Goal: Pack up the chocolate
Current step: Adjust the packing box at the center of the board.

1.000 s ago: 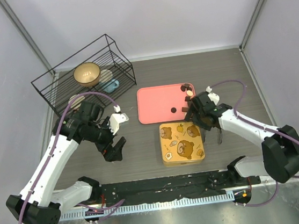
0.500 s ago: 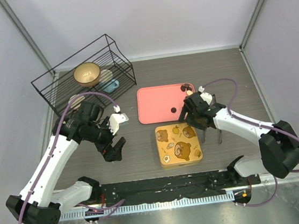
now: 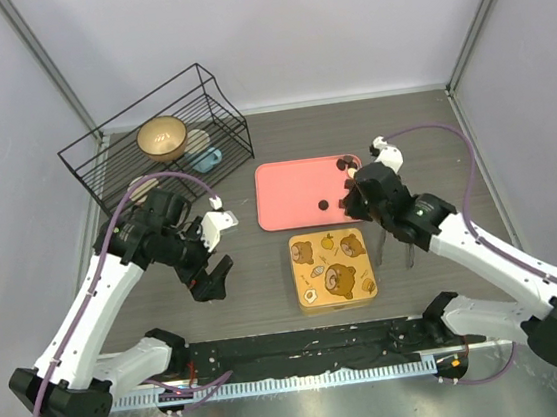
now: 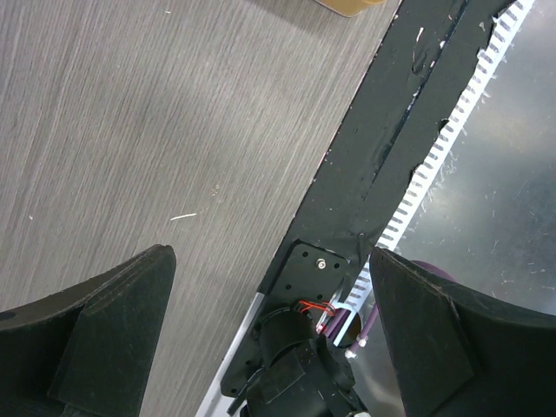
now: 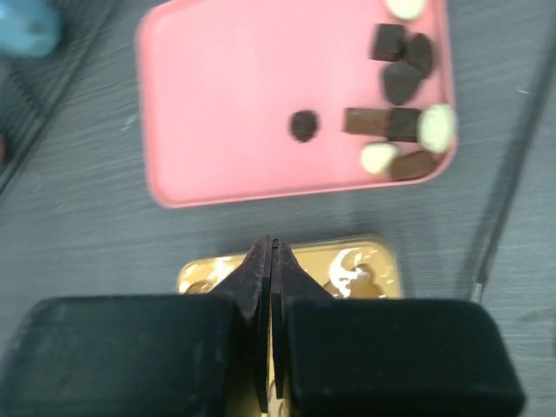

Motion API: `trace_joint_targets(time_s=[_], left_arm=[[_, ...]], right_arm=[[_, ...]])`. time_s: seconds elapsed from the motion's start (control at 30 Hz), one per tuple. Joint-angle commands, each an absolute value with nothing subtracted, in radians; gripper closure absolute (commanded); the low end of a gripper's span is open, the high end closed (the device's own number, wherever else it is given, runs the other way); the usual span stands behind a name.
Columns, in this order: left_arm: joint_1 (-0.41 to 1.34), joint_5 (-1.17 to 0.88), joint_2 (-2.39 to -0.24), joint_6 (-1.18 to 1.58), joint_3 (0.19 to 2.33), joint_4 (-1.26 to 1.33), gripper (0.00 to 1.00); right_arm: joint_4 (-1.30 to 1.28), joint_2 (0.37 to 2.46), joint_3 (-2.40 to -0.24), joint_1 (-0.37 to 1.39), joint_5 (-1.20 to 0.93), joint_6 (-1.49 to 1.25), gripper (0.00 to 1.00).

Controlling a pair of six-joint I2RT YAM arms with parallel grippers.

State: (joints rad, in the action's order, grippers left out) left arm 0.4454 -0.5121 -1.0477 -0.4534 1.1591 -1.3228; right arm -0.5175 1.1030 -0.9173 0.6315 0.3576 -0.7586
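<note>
Two grippers: right gripper [image 5: 271,252] pinched together, empty | left gripper [image 4: 269,287] spread apart | chocolates [image 5: 404,78] loose on pink tray [image 5: 217,113] at 12 o'clock of lidded bear tin [image 3: 334,269] | none visibly packed.

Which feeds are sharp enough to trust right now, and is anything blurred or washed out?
Top external: sharp, evenly lit, soft shadows. Right wrist: soft throughout; its shut black end effector is blurred at close range, and the chocolates on the pink rectangular tray are smeared. Left wrist: wood grain crisp, but the open end effector's fingers are dark, with little detail.
</note>
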Motion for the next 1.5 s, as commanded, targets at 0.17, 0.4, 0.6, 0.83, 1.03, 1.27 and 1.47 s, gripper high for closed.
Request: trace_joint_targets(time_s=[0.17, 0.4, 0.6, 0.83, 1.03, 1.27, 1.47], left_arm=[[0.451, -0.505, -1.058, -0.44, 1.197, -1.315, 0.0], [0.449, -0.495, -1.063, -0.433, 1.204, -1.316, 0.0], [0.451, -0.486, -1.063, -0.431, 1.204, -1.321, 0.0], [0.451, -0.486, -1.058, -0.434, 1.209, -1.325, 0.0], [0.449, -0.489, -1.051, -0.442, 1.206, -1.328, 0.0], [0.449, -0.489, -1.049, -0.446, 1.207, -1.333, 0.0], [0.451, -0.491, -1.049, -0.449, 1.209, -1.333, 0.0]], right_arm=[[-0.395, 1.04, -0.839, 1.021, 0.358, -0.775, 0.99], [-0.246, 1.094, -0.752, 1.14, 0.29, -0.847, 0.99], [-0.212, 1.154, -0.727, 1.147, 0.272, -0.867, 0.99], [-0.166, 1.213, -0.687, 1.147, 0.236, -0.888, 0.99], [-0.126, 1.261, -0.67, 1.147, 0.203, -0.902, 0.99], [-0.121, 1.285, -0.699, 1.149, 0.176, -0.891, 0.99], [-0.198, 1.177, -0.77, 1.147, 0.228, -0.85, 0.99]])
